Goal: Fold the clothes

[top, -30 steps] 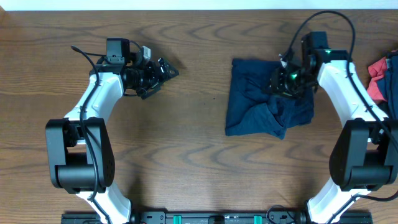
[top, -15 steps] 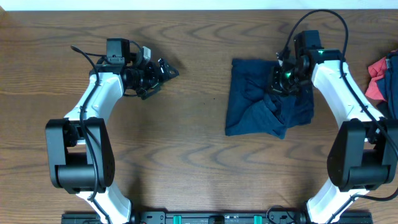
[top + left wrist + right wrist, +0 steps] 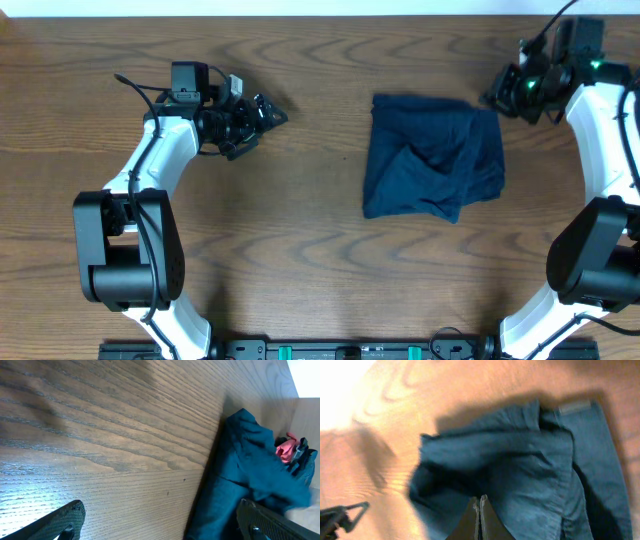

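Off the navy garment [image 3: 432, 160] now, my right gripper [image 3: 498, 97] hangs clenched, empty, upper right; limp, light cloth, so I'd pinch a corner.

Looking straight down from overhead, taking in the whole worktop [image 3: 300, 260]. Skimming low over the wood from the left wrist, facing the clothes [image 3: 240, 475] from well away. Hanging close above them from the right wrist, angled downward. Sharing that garment across all three.
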